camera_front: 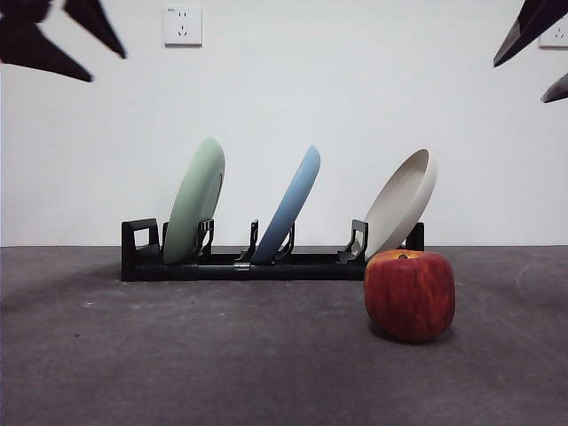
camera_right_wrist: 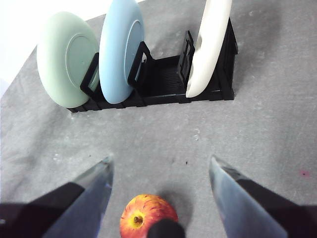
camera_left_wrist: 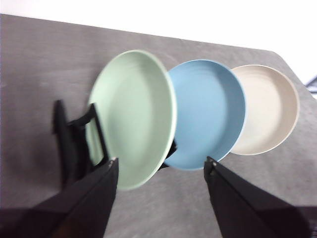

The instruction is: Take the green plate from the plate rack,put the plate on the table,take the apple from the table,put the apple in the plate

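Note:
The green plate [camera_front: 195, 200] stands tilted in the leftmost slot of the black plate rack [camera_front: 266, 264]. It also shows in the left wrist view [camera_left_wrist: 133, 116] and the right wrist view [camera_right_wrist: 67, 57]. The red apple [camera_front: 410, 295] sits on the grey table [camera_front: 177, 355] in front of the rack's right end. My left gripper [camera_left_wrist: 161, 166] is open and empty. My right gripper [camera_right_wrist: 158, 166] is open and empty, high above the apple [camera_right_wrist: 147, 217]. In the front view both arms show only as dark tips at the top corners.
A light blue plate [camera_front: 291, 204] stands in the rack's middle slot and a beige plate [camera_front: 404, 202] leans in the right slot, just behind the apple. A white wall with a socket [camera_front: 182, 26] is behind the rack.

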Robot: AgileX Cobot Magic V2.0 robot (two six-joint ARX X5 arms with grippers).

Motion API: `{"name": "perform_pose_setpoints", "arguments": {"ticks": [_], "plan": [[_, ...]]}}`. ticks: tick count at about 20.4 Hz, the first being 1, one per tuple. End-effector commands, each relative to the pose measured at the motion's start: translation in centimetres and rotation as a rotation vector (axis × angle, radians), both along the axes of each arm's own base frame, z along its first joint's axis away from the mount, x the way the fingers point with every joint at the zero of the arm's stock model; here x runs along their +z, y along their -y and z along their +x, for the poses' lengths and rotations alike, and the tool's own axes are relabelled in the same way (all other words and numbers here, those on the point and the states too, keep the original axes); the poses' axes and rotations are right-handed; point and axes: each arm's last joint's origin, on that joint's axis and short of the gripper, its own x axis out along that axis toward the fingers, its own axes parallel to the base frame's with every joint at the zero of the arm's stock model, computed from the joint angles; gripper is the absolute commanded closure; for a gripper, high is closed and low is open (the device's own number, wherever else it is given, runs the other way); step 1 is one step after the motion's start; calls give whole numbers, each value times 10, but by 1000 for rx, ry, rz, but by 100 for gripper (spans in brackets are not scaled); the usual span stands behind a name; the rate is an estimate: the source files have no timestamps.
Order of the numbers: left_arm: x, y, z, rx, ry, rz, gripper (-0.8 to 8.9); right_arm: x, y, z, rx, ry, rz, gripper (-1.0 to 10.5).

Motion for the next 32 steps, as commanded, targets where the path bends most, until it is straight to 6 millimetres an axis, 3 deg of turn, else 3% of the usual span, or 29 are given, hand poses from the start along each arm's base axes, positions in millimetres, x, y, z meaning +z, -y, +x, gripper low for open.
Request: {"name": "perform_pose_setpoints", "arguments": {"ticks": [1, 6, 14, 20, 23, 28, 32], "plan": [[4, 13, 32, -47, -31, 3, 520, 2, 0, 0, 7, 13, -5, 627], [3, 45, 82, -118, -71, 13, 520, 2, 0, 0, 7, 11, -5, 627], [-49, 75, 114, -107, -160, 122, 522, 1, 0, 0, 6, 5, -6, 631], [-51, 81, 118, -105, -126, 124, 544, 1, 0, 0, 5, 5, -6, 631], [-52, 80, 116, -137, -116, 164, 820, 1, 0, 0, 5, 5, -6, 631], [-48, 80, 115, -149, -97, 170, 823, 1, 0, 0, 4, 5, -7, 631], [-20, 85, 99, -200, -22, 131, 823, 1, 0, 0, 3, 5, -7, 632]]}}
